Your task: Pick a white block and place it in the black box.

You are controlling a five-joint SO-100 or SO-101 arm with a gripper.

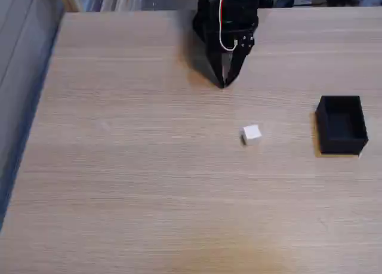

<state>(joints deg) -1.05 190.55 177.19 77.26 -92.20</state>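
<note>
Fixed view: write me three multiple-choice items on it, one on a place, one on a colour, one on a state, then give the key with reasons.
1. Where does the white block lie in the fixed view?
A. Inside the black box
B. On the bare table, left of the black box
C. Between the gripper's fingers

2. What colour is the box?
A. Black
B. Red
C. White

3. How does the gripper stand?
A. Shut on the white block
B. Resting inside the box
C. Holding nothing, tips together, pointing down at the table

Key: 1 B, since the block sits alone on the wood with a clear gap to the box. 2 A, its walls and floor are matte black. 3 C, the fingertips meet at a point well above the block in the picture, with nothing between them.
</note>
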